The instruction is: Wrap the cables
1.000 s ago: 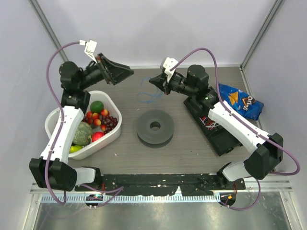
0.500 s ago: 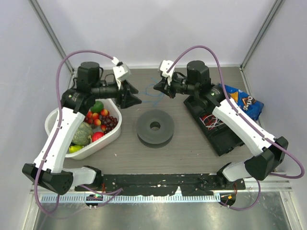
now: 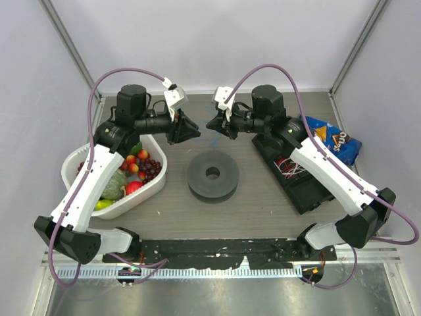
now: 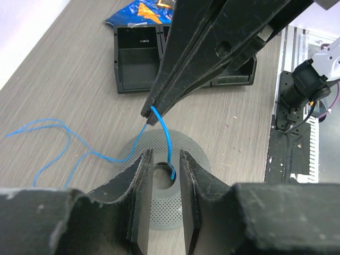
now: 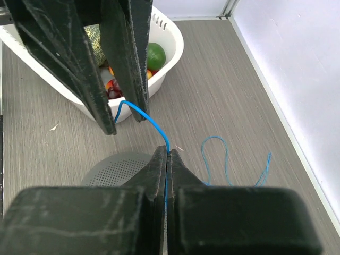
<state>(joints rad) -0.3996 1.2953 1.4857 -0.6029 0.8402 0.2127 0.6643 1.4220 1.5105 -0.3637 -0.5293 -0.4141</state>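
Observation:
The cable is a thin bright blue wire [image 5: 151, 122]. My right gripper [image 5: 167, 152] is shut on it near one end and holds it above the table. The short free end curves over and hangs between the fingers of my left gripper [image 4: 166, 157], which is open around it without touching. In the left wrist view the right gripper [image 4: 150, 113] pinches the wire [image 4: 164, 135] just above the left jaws. The rest of the wire lies in loose loops on the table [image 4: 53, 127]. In the top view the left gripper [image 3: 195, 131] and the right gripper [image 3: 210, 125] face tip to tip.
A grey perforated spool with a centre hole [image 3: 212, 174] lies just below the grippers. A white basket [image 3: 72, 164] of fruit stands at the left. Black bins [image 3: 296, 181] and a blue chip bag [image 3: 329, 139] are at the right.
My left arm has swung in from the back left until its open gripper sits around the wire's free end. My right gripper has shifted slightly toward my base, still holding the wire.

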